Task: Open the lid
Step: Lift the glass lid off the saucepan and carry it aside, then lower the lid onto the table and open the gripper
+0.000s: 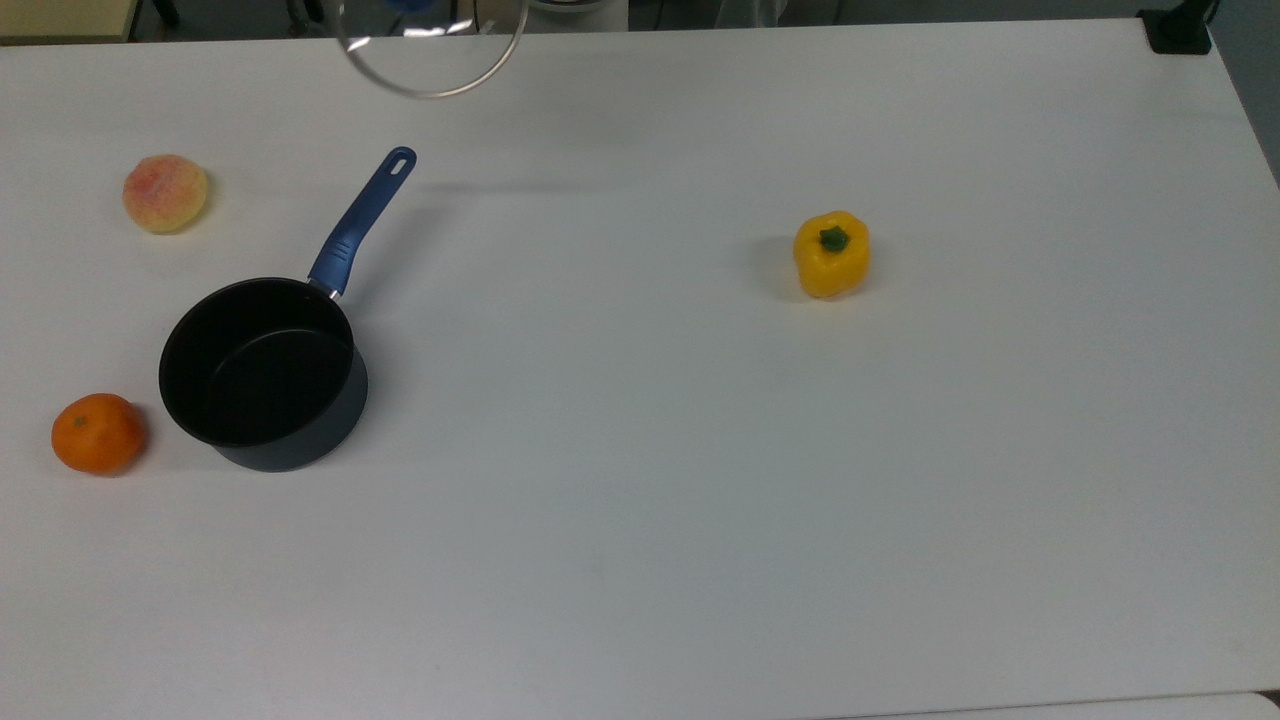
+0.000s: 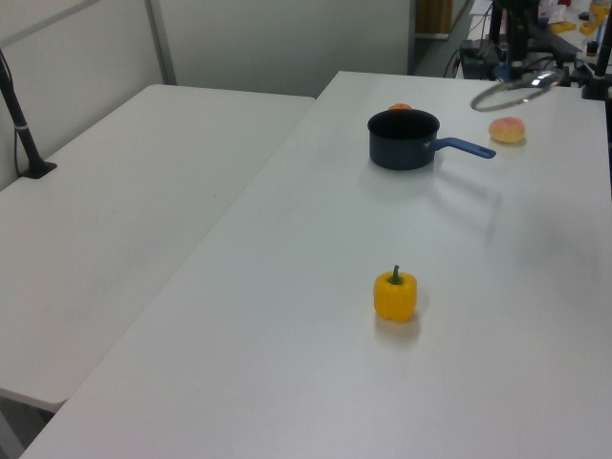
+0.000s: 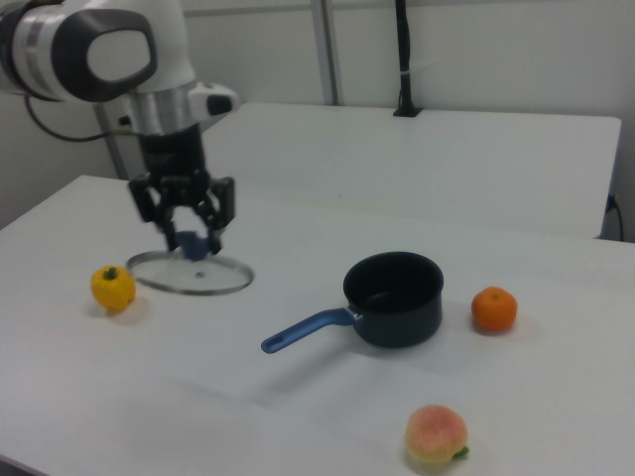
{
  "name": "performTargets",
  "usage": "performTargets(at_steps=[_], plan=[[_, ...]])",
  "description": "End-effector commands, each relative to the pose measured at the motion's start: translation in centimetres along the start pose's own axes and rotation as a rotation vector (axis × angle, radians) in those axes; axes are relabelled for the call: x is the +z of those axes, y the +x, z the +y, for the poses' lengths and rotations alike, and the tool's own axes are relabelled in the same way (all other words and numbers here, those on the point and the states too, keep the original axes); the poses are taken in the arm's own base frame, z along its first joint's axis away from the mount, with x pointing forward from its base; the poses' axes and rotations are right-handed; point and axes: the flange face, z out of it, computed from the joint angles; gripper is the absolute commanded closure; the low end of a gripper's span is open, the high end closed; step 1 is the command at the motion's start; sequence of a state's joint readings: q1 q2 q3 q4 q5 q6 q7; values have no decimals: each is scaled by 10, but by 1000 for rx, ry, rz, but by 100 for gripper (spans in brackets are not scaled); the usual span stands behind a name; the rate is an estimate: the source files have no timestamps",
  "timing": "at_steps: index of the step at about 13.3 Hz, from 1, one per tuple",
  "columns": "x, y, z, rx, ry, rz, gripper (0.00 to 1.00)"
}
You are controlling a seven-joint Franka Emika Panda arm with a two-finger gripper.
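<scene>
Holding the lid (image 3: 189,274) by its blue knob (image 3: 191,243), the gripper (image 3: 189,241) is clamped and carries it in the air, well apart from the open saucepan (image 3: 393,297). We judge the lid rigid, fairly light, breakable glass with a slick steel rim — the knob is our proper handhold.

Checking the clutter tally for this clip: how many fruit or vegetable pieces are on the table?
3. An orange beside the saucepan, on the top view's left; a peach near the top view's upper left; a yellow bell pepper alone toward the top view's right.
</scene>
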State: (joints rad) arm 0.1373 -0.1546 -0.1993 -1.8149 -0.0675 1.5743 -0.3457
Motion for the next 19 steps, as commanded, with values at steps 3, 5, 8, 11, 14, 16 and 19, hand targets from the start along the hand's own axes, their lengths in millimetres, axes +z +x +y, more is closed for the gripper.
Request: performTargets(at_steps=[3,5,8,11,14,16,19], plan=[[74,-16,-100,-181,26,-111,84],[116,-9,-121,-143,-1,-95,83],[169,-2,-147,-99,-48,-39,83],[196,12,-137,-77,-52,40,83],[224,31,-134,-73,-77,67,83],[230,40,-130,-70,-96,115,83],[251,47,-138,-65,-103,92,81]])
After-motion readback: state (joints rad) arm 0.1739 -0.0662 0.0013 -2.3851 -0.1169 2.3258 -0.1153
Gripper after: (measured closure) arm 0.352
